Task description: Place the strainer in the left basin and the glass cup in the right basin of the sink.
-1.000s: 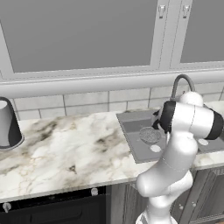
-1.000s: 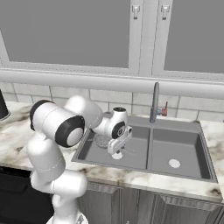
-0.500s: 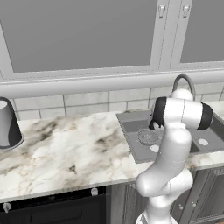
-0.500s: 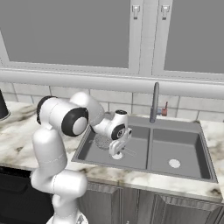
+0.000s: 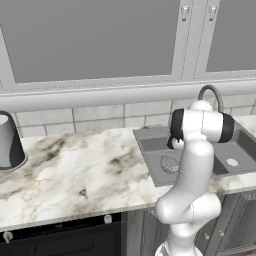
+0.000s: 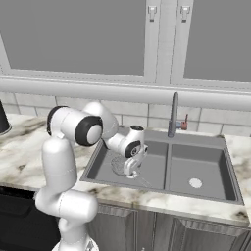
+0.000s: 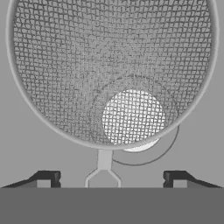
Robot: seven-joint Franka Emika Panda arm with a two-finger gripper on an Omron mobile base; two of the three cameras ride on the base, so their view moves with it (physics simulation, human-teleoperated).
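Note:
The strainer [image 7: 109, 70] lies in the left basin [image 6: 100, 164] of the sink [image 6: 162, 142], its silvery mesh bowl [image 6: 119, 165] resting over a pale drain that shows through the mesh. Its thin wire handle [image 7: 104, 159] runs back toward my hand. My gripper [image 6: 131, 171] hangs just above it, open [image 7: 111, 177], with the fingertips [image 7: 48, 177] wide on either side of the handle and not touching it. In the left base view the strainer [image 5: 170, 162] lies beside my forearm. The right basin [image 6: 203, 166] holds only its drain [image 6: 195, 183]. The glass cup is out of view.
A tall curved faucet [image 6: 172, 115] stands behind the divider. A large grey cylinder with a black base [image 5: 9, 142] sits far left on the marble counter [image 5: 75, 165]. Cabinets hang above the tiled wall.
My elbow and upper links have shifted slightly while the hand stayed low over the strainer in the left basin. The strainer has moved a little toward the front of the basin.

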